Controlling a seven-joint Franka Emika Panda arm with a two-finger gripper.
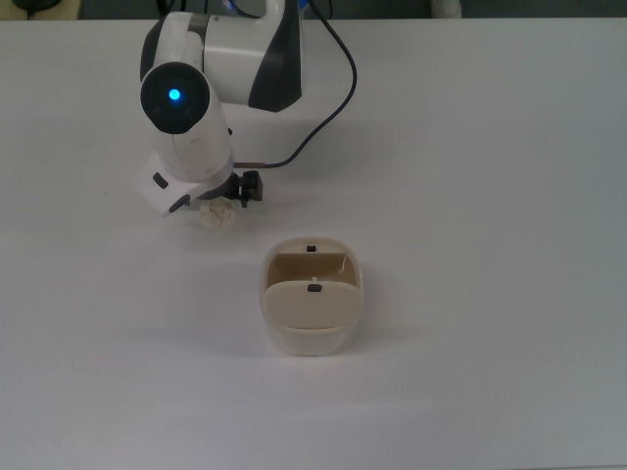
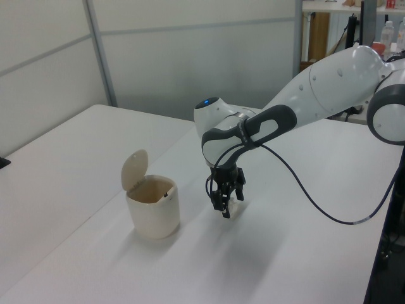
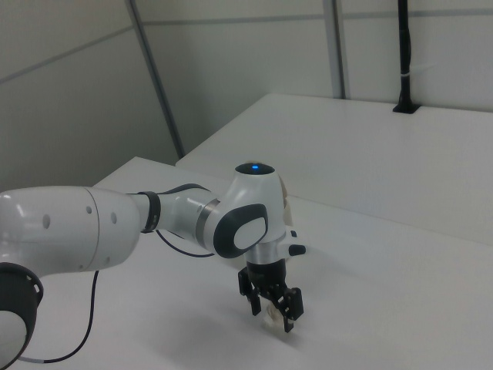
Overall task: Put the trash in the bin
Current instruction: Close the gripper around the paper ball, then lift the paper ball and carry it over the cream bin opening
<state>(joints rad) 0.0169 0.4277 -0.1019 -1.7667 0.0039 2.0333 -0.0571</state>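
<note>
While grasping: black two-finger gripper (image 2: 226, 204) low, fingers apart astride the small crumpled off-white paper wad (image 1: 217, 214).
Wad: on table, top view's upper left of open cream-beige plastic bin (image 1: 312, 311).
Advice: centre, close gently, then lift.

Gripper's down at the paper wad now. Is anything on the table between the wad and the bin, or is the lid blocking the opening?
Nothing visible stands in the way. The table is bare between the paper wad at the gripper and the bin. In the left view the flap lid stands tilted up, leaving the opening exposed.
</note>
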